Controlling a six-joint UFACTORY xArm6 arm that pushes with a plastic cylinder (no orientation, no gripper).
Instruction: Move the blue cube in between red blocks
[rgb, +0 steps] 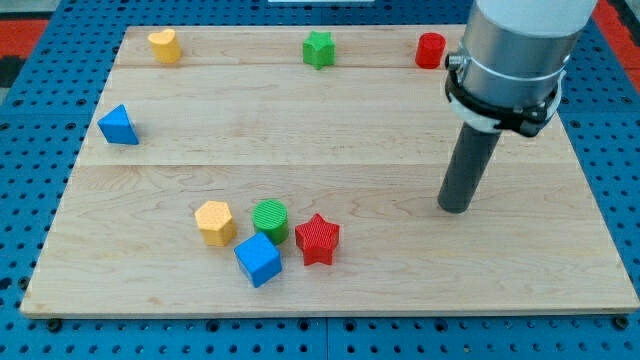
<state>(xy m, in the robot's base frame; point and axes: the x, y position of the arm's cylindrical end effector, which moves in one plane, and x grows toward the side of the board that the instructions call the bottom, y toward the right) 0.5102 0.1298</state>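
Blue cube (258, 260) sits lower centre-left of the frame, in a tight cluster: green cylinder (270, 220) just above it, touching or nearly so, red star (318, 238) just to its right, orange hexagon block (215, 222) up-left of it. Second red block, a red cylinder (430, 49), is far off at the top right of the board. No pincer on this rig, only a rod, so nothing is open, closed or held. My tip (455, 209) rests on bare wood at right of centre, well apart from the cube and from every other block.

Risks, as judgement:
- Target gap runs from red star up to red cylinder; the cube must travel up-right, and the star sits almost on that line. A straight shove likely drags the star along and moves the goal.
- Getting behind the cube means coming in from lower left; sweeping across the cluster could knock green cylinder or orange hexagon block.
- Cube is rotated, corner toward the bottom edge; an off-centre push would spin it and slip it off the tip.
- Cube is near the bottom edge of the board (330, 150); a bad approach could nudge it off.

Blue triangle block (118, 126), yellow heart-like block (164, 45), green star (318, 48) are all clear of the route.
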